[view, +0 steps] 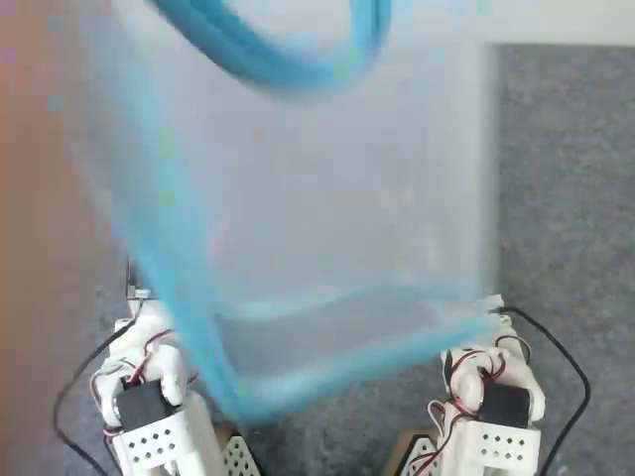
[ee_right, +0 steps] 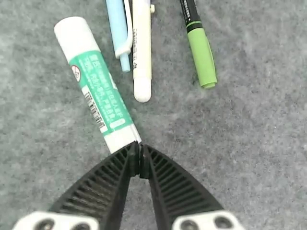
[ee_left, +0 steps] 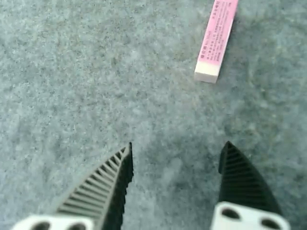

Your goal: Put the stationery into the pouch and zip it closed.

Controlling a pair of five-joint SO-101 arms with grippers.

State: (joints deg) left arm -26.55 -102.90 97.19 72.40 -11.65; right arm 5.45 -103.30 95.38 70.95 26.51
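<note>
A see-through pouch (view: 327,228) with blue edges hangs blurred close before the high camera and hides most of the table. My left gripper (ee_left: 178,146) is open above the grey mat, with a pink eraser (ee_left: 217,38) lying a short way beyond its tips. My right gripper (ee_right: 140,148) is shut on nothing, its tips right at the end of a green-and-white glue stick (ee_right: 96,86). Beyond that lie a light blue pen (ee_right: 119,33), a cream pen (ee_right: 142,48) and a green marker (ee_right: 200,48).
Grey felt mat (view: 566,198) covers the table. One arm's base (view: 144,397) stands at the near left edge and another arm's base (view: 491,397) at the near right, both with cables.
</note>
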